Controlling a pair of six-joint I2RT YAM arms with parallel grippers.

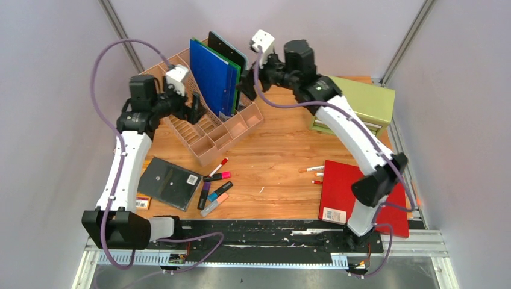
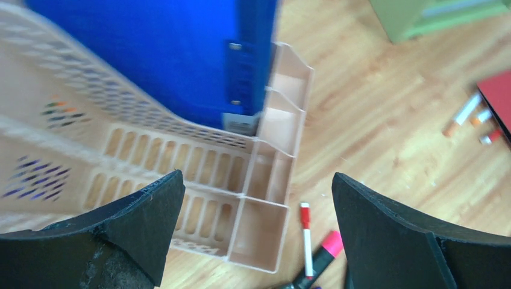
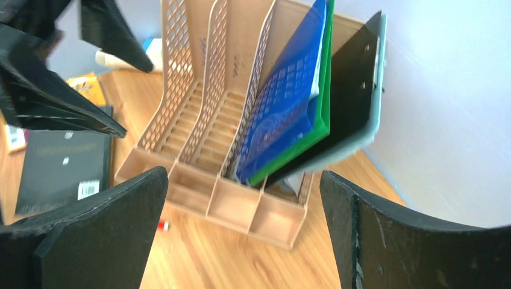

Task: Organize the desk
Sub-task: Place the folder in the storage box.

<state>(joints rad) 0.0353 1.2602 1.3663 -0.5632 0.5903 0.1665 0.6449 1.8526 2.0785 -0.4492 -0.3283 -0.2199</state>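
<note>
The desk (image 1: pixel 277 156), a large tabletop of light orange-brown wood grain, spreads under both my arms. The loose things on it lie toward its near edge, while my grippers are up at the back by the beige plastic slotted file rack (image 1: pixel 220 139).

My right gripper (image 3: pixel 244 177) hangs wide open and empty just beside the black clipboard with a pale teal back (image 3: pixel 349 102). The clipboard leans in the rack's end slot next to the blue folder (image 3: pixel 289 90) and the green folder (image 3: pixel 288 158). My left gripper (image 2: pixel 258 179) is spread open too, holding nothing, at the rack's other side.

What I judge the next move turns on is this. The flat red book (image 1: pixel 340 186) lies at the near right, close to my right arm's base, its long side running roughly left to right. The flat dark grey book (image 1: pixel 170 182) lies near left, by my left arm's base. The cluster of markers (image 1: pixel 215 186) just right of it points diagonally, near-left to far-right. I would take red with the right arm and grey with the left.
</note>
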